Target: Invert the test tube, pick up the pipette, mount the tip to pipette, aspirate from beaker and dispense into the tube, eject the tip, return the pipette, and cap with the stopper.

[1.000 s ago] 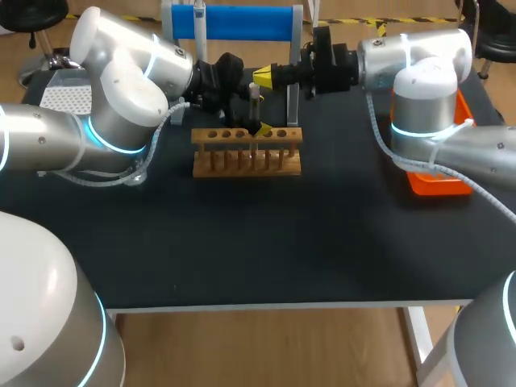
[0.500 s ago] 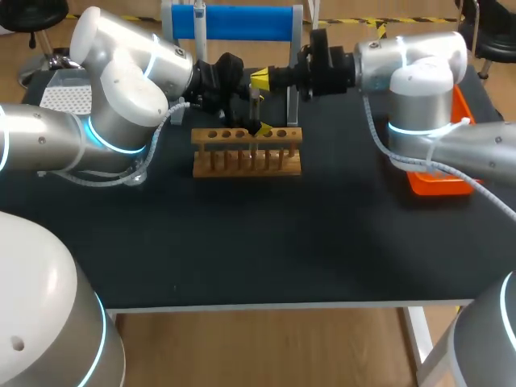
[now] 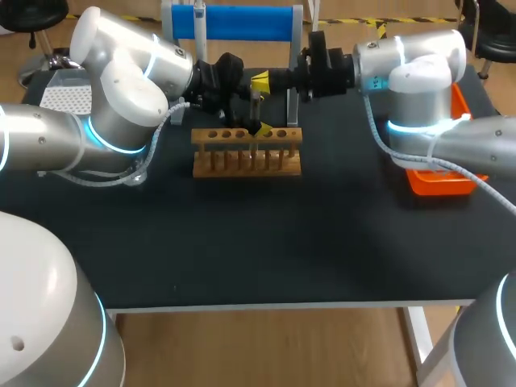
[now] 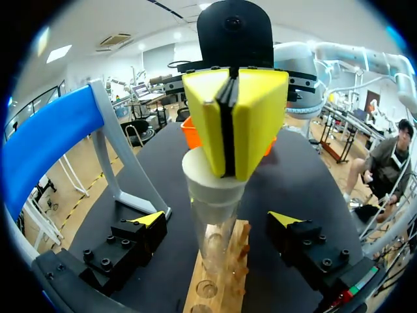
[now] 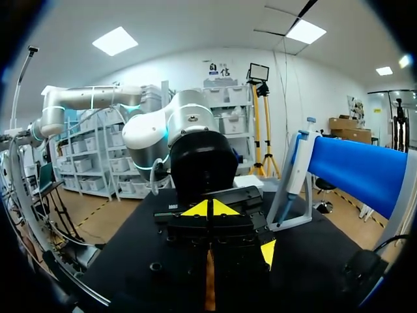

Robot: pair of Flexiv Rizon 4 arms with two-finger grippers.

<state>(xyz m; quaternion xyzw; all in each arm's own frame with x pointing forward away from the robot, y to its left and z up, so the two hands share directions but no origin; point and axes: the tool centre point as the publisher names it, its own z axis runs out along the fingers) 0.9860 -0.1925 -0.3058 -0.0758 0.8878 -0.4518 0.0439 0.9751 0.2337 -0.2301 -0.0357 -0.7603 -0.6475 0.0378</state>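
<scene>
Around the work: light wooden test-tube rack (image 3: 246,161) sat mid-table on the black tabletop (image 3: 282,242). Behind it was the blue-barred grey stand (image 3: 242,22), with the white pipette (image 3: 199,18) hung at its left end. Orange tray (image 3: 439,184) lay under my right arm, white perforated tip box (image 3: 64,97) far left. The stand's grey upright sat just behind my right gripper (image 3: 260,80), and in the head view that gripper hid the stopper. Versus a second back, my right arm had come down slightly, its yellow tips already over the tube top; left arm and rack hadn't moved. Clear glass test tube (image 4: 215,244) stood upright with its lower end at the rack, and the white conical stopper (image 4: 210,195) had its narrow end in the tube's mouth. Right gripper's pads were pressed nearly together, resting on the stopper's top. My left gripper (image 4: 215,225) was spread wide either side of the tube, neither fingertip touching it, holding nothing.
</scene>
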